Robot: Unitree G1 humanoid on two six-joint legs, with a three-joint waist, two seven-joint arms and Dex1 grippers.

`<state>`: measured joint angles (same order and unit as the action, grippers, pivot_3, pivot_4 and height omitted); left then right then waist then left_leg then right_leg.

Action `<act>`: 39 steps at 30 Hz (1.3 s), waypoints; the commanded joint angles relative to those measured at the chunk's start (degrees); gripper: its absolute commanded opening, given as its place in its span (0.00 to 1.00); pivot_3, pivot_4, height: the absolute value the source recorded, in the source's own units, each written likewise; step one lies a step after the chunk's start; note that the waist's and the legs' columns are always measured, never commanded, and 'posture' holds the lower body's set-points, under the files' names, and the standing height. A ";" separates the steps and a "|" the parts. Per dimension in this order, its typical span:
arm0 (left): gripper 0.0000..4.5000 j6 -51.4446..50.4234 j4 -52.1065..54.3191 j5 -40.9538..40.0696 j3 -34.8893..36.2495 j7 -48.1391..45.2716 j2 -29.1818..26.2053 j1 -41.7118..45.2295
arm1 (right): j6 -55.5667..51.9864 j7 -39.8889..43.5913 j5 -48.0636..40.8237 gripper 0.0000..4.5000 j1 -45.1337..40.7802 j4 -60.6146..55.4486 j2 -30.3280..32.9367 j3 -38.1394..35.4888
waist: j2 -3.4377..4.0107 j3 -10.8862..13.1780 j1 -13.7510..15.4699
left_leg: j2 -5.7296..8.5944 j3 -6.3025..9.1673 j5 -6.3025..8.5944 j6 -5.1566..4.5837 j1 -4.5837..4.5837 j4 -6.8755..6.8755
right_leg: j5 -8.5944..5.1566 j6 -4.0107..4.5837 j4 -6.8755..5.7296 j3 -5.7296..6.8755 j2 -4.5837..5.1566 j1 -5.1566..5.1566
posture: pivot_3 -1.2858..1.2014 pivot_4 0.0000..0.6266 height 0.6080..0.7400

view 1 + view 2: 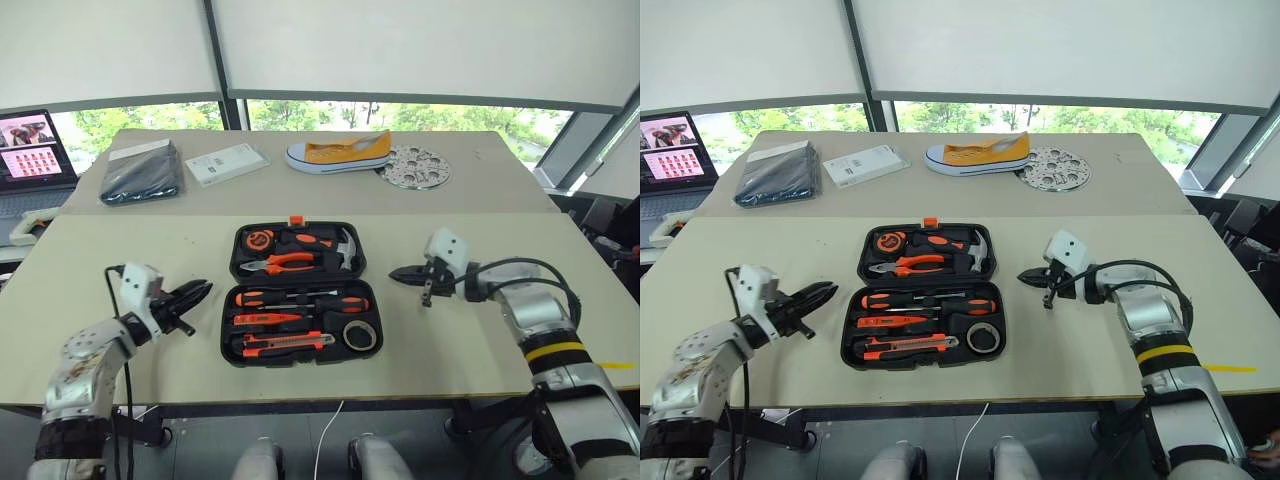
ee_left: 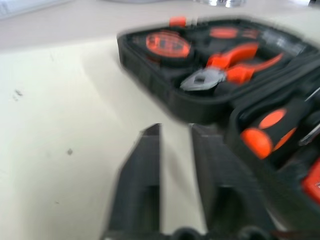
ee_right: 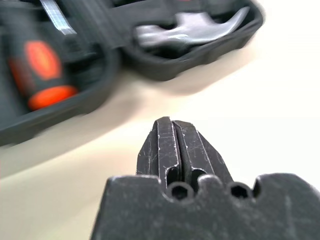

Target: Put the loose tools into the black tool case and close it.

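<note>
Left hand [image 2: 175, 150] blurred; case [image 1: 296, 292] open

Between my left claw [image 1: 198, 295] and my right claw [image 1: 405, 272], the open black hard-plastic tool case [image 1: 297, 228] lies on the pale table [image 1: 100, 250]. Its near half holds the black-and-orange screwdrivers [image 1: 300, 299], orange-black utility knife [image 1: 285, 342] and dark tape roll [image 1: 359, 334]. Its far half holds the orange-handled pliers [image 1: 285, 262] and steel-headed hammer [image 1: 345, 250].

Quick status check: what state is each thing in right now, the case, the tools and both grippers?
black tool case: open, lying flat on the table
screwdrivers: seated in the case's near half
utility knife: in its slot
tape roll: in the case
left gripper: fingers apart, empty
right gripper: shut, empty
</note>
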<state>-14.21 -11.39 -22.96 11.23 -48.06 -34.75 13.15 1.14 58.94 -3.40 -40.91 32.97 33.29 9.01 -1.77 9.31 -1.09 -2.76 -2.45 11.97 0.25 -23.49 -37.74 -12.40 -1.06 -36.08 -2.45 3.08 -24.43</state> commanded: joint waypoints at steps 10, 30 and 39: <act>0.00 1.09 -3.91 3.26 -8.49 -9.06 1.49 8.01 | 3.79 6.96 -0.22 0.00 0.79 0.48 -4.22 1.72 | 0.00 0.01 0.43 | 0.07 0.01 0.00 0.00 -0.02 -0.01 | 0.00 -0.03 0.02 0.01 0.06 0.04 | 0.52 0.24 1.00; 0.17 -10.27 0.14 6.58 -6.22 -5.15 -4.93 7.14 | -6.36 4.02 -5.42 0.26 12.03 -17.00 3.75 -7.66 | -0.02 0.02 0.36 | 0.21 0.04 0.03 -0.02 -0.07 -0.04 | -0.09 -0.20 0.00 0.02 0.20 0.04 | 0.52 0.24 1.00; 0.87 -34.63 3.19 -4.30 -1.20 -6.72 -12.07 11.98 | -47.43 -1.66 -16.38 0.93 6.65 -31.42 8.02 -11.04 | -0.06 0.07 0.07 | 0.09 0.04 -0.01 0.01 -0.01 -0.06 | -0.15 -0.26 -0.14 0.04 0.14 -0.01 | 0.52 0.24 1.00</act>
<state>-39.10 -10.90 -23.28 9.17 -54.83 -44.99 21.02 -35.21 57.90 -15.70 -31.11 6.46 39.85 -1.31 -1.84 9.37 -1.02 -2.68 -2.41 11.96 0.27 -23.48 -37.80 -12.55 -1.35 -36.22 -2.41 3.20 -24.44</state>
